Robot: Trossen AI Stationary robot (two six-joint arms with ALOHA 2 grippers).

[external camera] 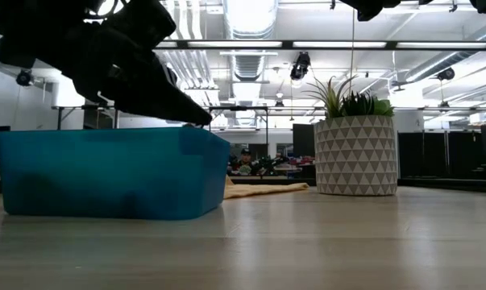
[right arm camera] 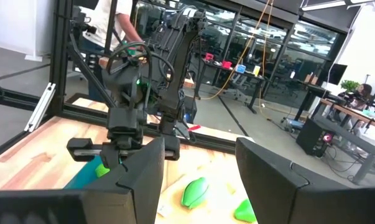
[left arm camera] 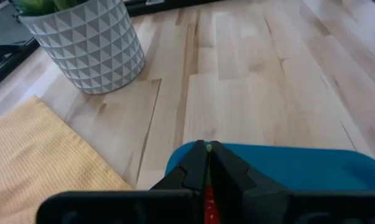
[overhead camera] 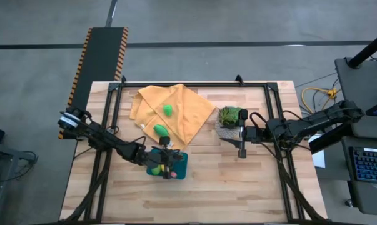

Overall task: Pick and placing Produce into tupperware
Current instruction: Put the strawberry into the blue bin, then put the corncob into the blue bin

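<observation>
The teal tupperware (overhead camera: 177, 167) stands on the table near its front, and shows as a blue box (external camera: 105, 173) in the low view. My left gripper (overhead camera: 170, 164) hangs over it, shut on a small red piece (left arm camera: 208, 198). A yellow-green piece (overhead camera: 155, 169) lies inside the tupperware. Two green produce pieces (overhead camera: 168, 110) (overhead camera: 160, 130) lie on the orange cloth (overhead camera: 188, 115). My right gripper (overhead camera: 242, 136) waits open beside the plant pot, touching nothing, and its wrist view shows the green pieces (right arm camera: 194, 191). My left gripper pinches the small red piece with a green tip (left arm camera: 208, 149) between its two fingers (left arm camera: 190, 174); only a thin strip of it shows between them. The fingers slant down from the table's left over the tupperware's rim (left arm camera: 274, 165). Whether the piece rests on anything is hidden.
A leafy plant in a grey patterned pot (overhead camera: 231, 119) stands right of the cloth, close to my right gripper. Black frame rails (overhead camera: 194, 83) run along the table's edges. Bare wood (overhead camera: 238, 181) lies right of the tupperware.
</observation>
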